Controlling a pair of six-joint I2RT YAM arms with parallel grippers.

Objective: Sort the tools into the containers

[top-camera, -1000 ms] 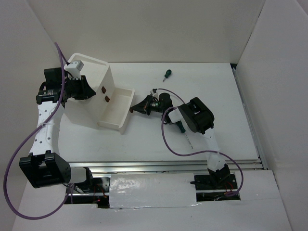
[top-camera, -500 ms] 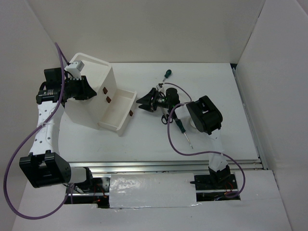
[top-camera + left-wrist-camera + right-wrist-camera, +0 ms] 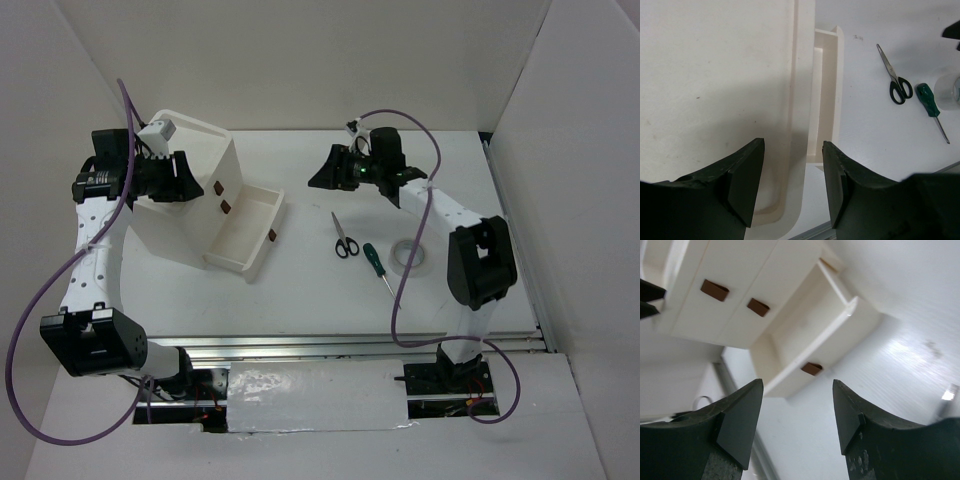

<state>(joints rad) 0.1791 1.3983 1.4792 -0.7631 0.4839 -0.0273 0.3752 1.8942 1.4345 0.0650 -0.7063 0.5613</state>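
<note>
Green-handled screwdriver [image 3: 374, 260] lies diag., tip near-right; L fingers [image 3: 742, 185] & R fingers [image 3: 740, 415] spread apart.

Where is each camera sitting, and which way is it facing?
Top external: above and behind the arms, looking down on the table; both arms show, left hand at the cabinet, right hand farther right.
Left wrist: on the left arm, looking past the cabinet toward the scissors; its open fingers show.
Right wrist: on the right arm, facing the cabinet's front; its open fingers show.
Shared: all three show the open drawer.
</note>
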